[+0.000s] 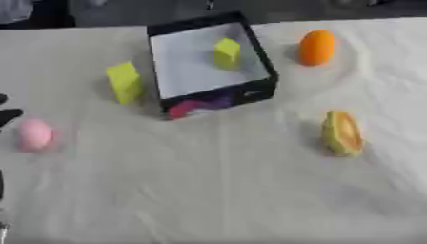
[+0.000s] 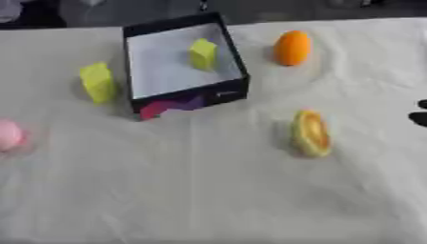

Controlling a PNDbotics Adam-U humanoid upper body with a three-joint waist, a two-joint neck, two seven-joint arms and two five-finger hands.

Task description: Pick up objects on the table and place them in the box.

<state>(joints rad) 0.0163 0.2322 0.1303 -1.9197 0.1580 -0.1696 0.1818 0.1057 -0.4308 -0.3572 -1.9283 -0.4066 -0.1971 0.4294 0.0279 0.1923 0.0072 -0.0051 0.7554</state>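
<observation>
A black box (image 1: 254,93) with a white floor stands at the back centre, and a small yellow block (image 1: 226,51) lies inside it. On the cloth outside it are a yellow-green block (image 1: 124,82) to its left, an orange fruit (image 1: 317,47) to its right, a pink egg-shaped thing (image 1: 35,134) at the left, and a yellow-orange fruit slice (image 1: 343,133) at the right. My left hand (image 1: 6,116) barely shows as a dark shape at the left edge, just above the pink thing. My right hand (image 2: 420,117) barely shows at the right edge, well apart from the slice.
A white, wrinkled cloth (image 1: 208,190) covers the whole table. Its far edge runs just behind the box, with dark floor beyond. The box's front wall carries a pink and purple print.
</observation>
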